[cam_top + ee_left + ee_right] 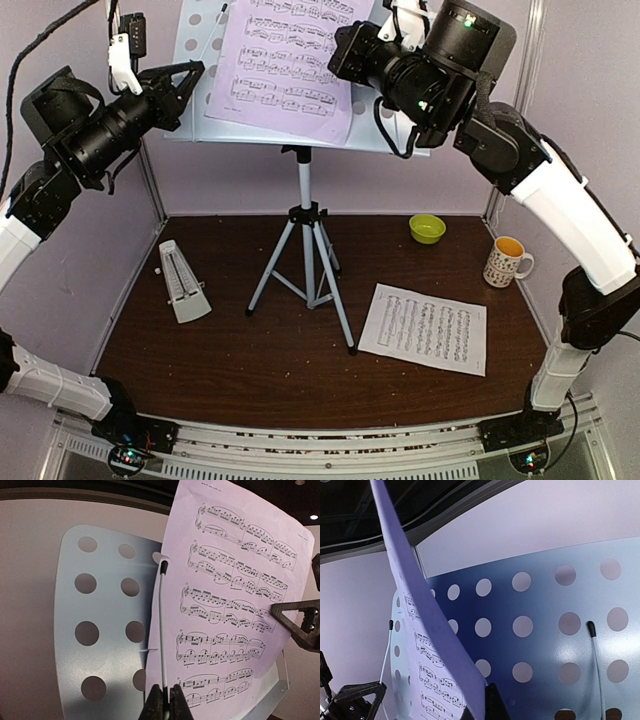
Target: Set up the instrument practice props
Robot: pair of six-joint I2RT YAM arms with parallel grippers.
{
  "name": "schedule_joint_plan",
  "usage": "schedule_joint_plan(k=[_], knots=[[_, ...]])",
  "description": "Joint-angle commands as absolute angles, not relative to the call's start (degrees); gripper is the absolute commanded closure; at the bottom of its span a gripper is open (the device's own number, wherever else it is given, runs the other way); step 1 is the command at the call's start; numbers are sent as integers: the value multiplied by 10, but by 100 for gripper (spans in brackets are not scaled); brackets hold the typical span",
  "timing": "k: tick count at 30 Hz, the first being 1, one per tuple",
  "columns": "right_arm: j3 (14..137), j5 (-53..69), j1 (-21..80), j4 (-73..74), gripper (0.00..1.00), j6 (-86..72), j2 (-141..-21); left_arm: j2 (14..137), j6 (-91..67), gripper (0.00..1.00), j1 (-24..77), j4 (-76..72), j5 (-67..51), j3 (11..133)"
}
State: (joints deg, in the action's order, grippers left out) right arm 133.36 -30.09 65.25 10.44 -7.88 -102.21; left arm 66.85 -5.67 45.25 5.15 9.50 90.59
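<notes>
The music stand's perforated desk (195, 40) stands on its silver tripod (305, 250) at mid-table. One sheet-music page (290, 65) leans on the desk, curling away from it. My right gripper (345, 55) is shut on the page's right edge (427, 650), as the right wrist view (480, 700) shows. My left gripper (190, 80) is at the desk's left side, shut on the thin white page-holder wire (161, 625), with its jaws pinched on it (167, 687). The second page (423, 328) lies flat on the table. The metronome (183, 282) stands at the left.
A yellow-green bowl (427, 228) and a patterned mug (506, 261) sit at the back right. A second page-holder wire (596, 665) lies against the desk (545, 610). Pale walls close in the back and sides.
</notes>
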Motion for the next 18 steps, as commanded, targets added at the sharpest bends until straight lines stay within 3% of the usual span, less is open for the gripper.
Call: schedule_joint_plan(k=[1, 13, 18], knots=[[1355, -287, 654, 69, 100, -55, -1034, 651, -38, 100, 458, -21, 82, 898], [1386, -238, 654, 48, 100, -18, -1073, 649, -23, 100, 461, -40, 71, 881], [1386, -198, 654, 24, 96, 31, -1081, 649, -21, 100, 461, -40, 69, 880]])
